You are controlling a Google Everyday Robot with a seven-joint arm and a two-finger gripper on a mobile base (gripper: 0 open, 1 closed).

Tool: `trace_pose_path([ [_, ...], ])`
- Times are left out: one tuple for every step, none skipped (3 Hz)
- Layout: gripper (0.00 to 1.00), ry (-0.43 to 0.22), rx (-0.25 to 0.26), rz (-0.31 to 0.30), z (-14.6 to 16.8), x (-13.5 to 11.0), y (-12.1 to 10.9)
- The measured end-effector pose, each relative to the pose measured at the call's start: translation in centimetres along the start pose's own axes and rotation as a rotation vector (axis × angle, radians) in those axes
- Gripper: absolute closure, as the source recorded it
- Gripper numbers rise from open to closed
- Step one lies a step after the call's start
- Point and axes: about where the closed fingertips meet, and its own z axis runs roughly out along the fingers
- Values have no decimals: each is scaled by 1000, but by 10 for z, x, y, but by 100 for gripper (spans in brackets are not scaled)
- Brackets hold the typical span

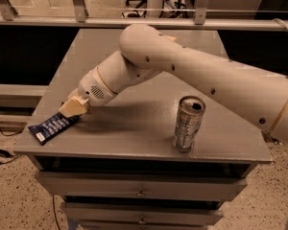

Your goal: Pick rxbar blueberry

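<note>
The rxbar blueberry (52, 126), a flat dark blue wrapper with white lettering, lies at the front left corner of the grey table (134, 123), one end close to the left edge. My gripper (74, 108) reaches down from the white arm and sits at the bar's right end, its tan fingers (73, 107) touching or just over the wrapper. A silver drink can (187, 123) stands upright at the front right, well apart from the gripper.
A pale yellow object (170, 38) peeks out behind the arm at the table's back. Drawers (141, 193) sit below the tabletop. A metal railing (134, 20) runs behind the table. A cable (0, 152) lies on the floor at left.
</note>
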Motion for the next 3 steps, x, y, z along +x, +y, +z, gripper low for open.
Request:
trace_pose_path([
  [100,0,0,0,0,0,0],
  [100,0,0,0,0,0,0],
  [100,0,0,0,0,0,0],
])
